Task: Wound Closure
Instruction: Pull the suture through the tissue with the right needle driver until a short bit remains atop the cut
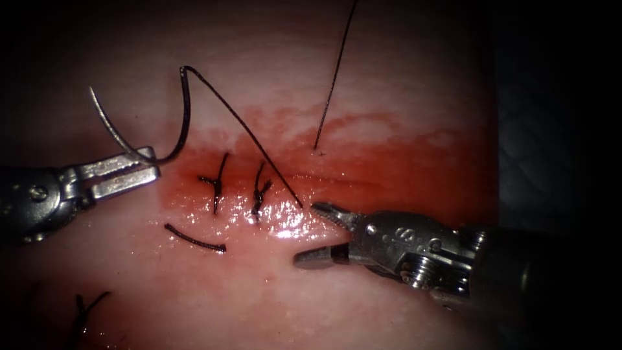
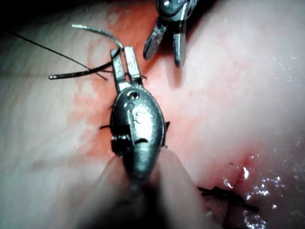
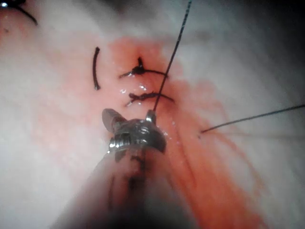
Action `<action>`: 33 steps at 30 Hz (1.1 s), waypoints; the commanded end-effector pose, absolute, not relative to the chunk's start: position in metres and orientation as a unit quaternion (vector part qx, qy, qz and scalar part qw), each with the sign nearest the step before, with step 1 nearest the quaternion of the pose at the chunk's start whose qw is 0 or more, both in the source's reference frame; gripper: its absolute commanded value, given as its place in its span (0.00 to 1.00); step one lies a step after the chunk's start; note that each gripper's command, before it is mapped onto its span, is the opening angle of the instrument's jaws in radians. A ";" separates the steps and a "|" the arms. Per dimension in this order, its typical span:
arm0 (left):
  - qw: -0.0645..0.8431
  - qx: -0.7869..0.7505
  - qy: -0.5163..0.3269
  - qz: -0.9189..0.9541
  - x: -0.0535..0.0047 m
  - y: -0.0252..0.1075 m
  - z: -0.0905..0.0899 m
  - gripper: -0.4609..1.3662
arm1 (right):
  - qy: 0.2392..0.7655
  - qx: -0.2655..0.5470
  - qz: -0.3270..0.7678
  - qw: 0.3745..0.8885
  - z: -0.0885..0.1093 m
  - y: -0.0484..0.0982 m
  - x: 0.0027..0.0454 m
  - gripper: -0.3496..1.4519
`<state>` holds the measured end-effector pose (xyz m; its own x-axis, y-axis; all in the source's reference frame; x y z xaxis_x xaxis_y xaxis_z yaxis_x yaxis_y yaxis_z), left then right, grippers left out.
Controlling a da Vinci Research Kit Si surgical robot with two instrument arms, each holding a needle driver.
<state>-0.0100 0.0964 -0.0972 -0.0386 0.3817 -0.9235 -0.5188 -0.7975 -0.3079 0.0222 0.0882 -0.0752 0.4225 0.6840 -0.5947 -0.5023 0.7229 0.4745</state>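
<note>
While my left steel needle driver (image 1: pixel 150 163) clamps the thin curved silver needle (image 1: pixel 111 129) near mid-curve, clear of the glossy pink tissue (image 1: pixel 389 97), black thread (image 1: pixel 246 126) trails from its tail toward the red-stained cut (image 1: pixel 285 194). My right ridged steel driver (image 1: pixel 311 233) gapes open, holding nothing, right of two knotted black stitches (image 1: pixel 259 194).

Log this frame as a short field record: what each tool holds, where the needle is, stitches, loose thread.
left tool: jaws shut on the needle, near mid-curve
needle: clear of the tissue, left of the cut
right tool: jaws open, holding nothing, at the cut
thread: runs from the needle's end down into the cut by the right tool
stitches: two tied across the cut
cut end of thread: lies loose below the stitches
</note>
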 end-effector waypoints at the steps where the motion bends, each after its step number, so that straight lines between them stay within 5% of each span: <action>1: 0.310 -0.622 0.050 0.718 -0.0101 0.096 -0.097 0.06 | 0.403 0.109 0.354 0.837 -0.075 0.088 0.0222 0.81; 20: 0.305 -0.624 0.041 0.718 -0.0108 0.095 -0.099 0.06 | 0.401 0.097 0.346 0.843 -0.071 0.090 0.0243 0.75; 22: 0.305 -0.624 0.040 0.718 -0.0107 0.095 -0.099 0.06 | 0.397 0.097 0.342 0.846 -0.071 0.089 0.0241 0.70; 24: 0.305 -0.624 0.040 0.718 -0.0107 0.095 -0.099 0.06 | 0.390 0.098 0.338 0.851 -0.071 0.089 0.0240 0.55; 25: 0.305 -0.624 0.040 0.718 -0.0107 0.095 -0.099 0.06 | 0.390 0.100 0.333 0.852 -0.070 0.089 0.0240 0.35; 26: 0.305 -0.624 0.040 0.718 -0.0108 0.095 -0.099 0.06 | 0.393 0.107 0.327 0.853 -0.070 0.089 0.0240 0.00; 33: 0.305 -0.624 0.041 0.718 -0.0108 0.095 -0.099 0.06 | 0.376 0.128 0.304 0.866 -0.071 0.090 0.0239 0.00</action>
<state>-0.0108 0.0954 -0.0988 -0.0349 0.3872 -0.9213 -0.4964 -0.8069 -0.3203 0.0237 0.0896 -0.0715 0.5330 0.6234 -0.5720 -0.4268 0.7819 0.4545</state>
